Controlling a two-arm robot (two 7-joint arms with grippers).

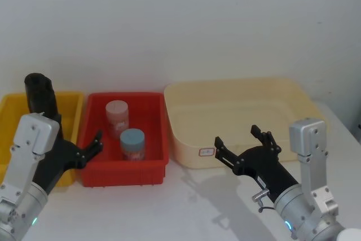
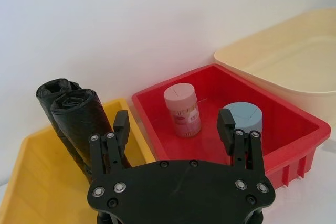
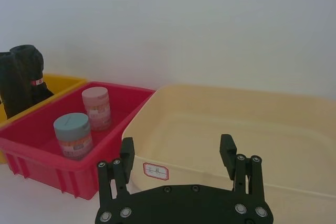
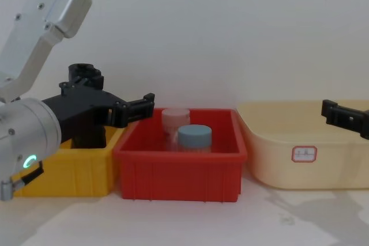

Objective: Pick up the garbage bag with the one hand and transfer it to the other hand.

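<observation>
Here: yellow bin (image 4: 75, 171) holds garbage bag (image 3: 9, 85); left tool (image 2: 174, 119), right tool (image 3: 177, 144) spread, empty.

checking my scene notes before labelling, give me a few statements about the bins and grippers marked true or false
1. The left gripper holds a black roll. False: it is open and empty.
2. Two black rolls stand in the yellow bin. True.
3. A jar sits in the cream bin. False: the pink-lidded jar and the blue-lidded jar are both in the red bin.
4. The right gripper is open, in front of the cream bin. True.
</observation>
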